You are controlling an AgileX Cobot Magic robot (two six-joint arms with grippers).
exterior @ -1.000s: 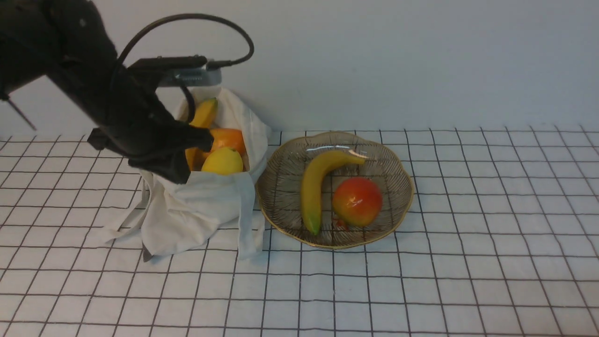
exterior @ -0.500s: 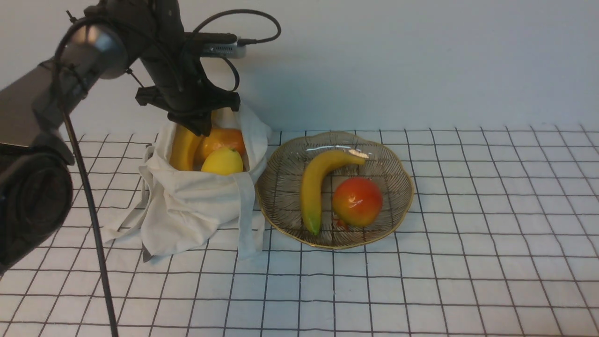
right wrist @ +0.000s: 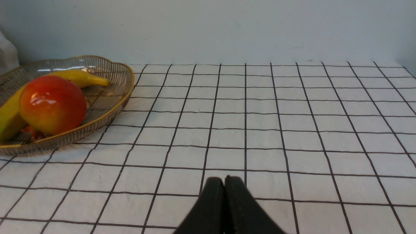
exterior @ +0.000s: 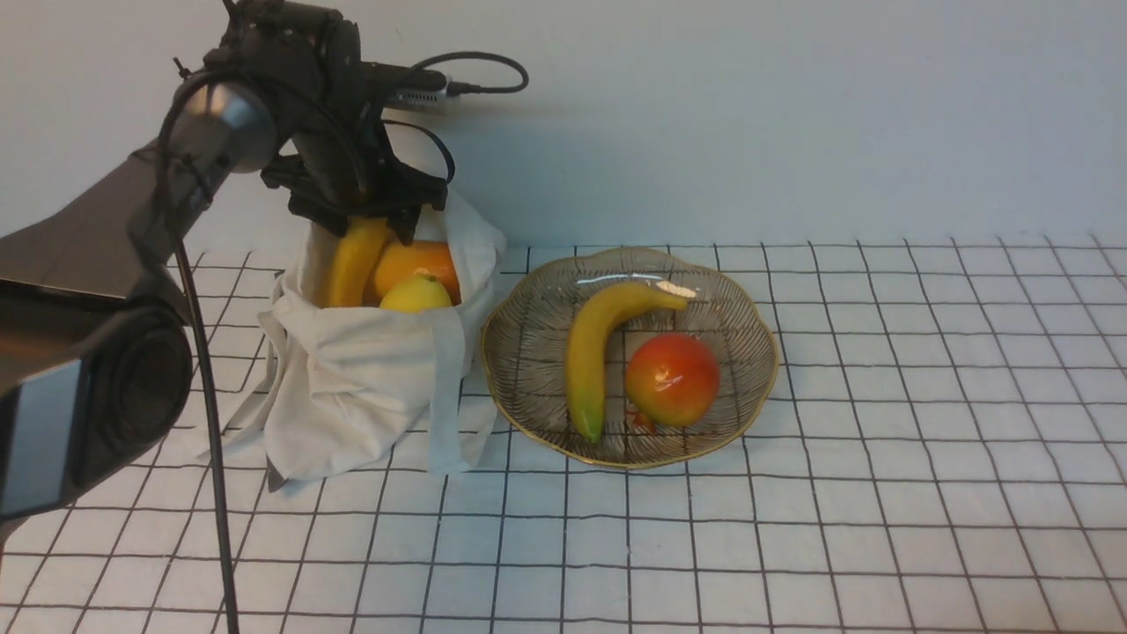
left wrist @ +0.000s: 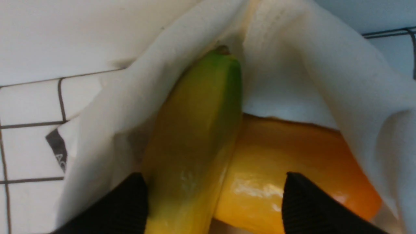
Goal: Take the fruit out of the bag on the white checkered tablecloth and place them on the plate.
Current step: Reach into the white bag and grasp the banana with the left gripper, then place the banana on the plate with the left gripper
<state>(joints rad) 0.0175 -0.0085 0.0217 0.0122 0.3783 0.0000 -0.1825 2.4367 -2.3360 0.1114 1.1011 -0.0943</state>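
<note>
Tilts down into off-white cloth tote [exterior: 352, 387], left pincer [left wrist: 213, 180] spread astride long yellow banana [left wrist: 195, 130] and glossy orange oval fruit [left wrist: 292, 152]. Holds right pincer [right wrist: 224, 182] pressed together.

The bag [exterior: 352, 396] sits on the checkered tablecloth [exterior: 792, 528] at the left, with the plate [exterior: 744, 330] just right of it. In the bag are 3 fruits: a banana [exterior: 352, 260] leftmost, an oval fruit [exterior: 424, 262] beside it, a lemon [exterior: 416, 296] in front. On the plate, a second banana [exterior: 588, 352] lies left of a round fruit [exterior: 673, 379]. The left pincer [exterior: 374, 224] hangs over the bag's mouth.
</note>
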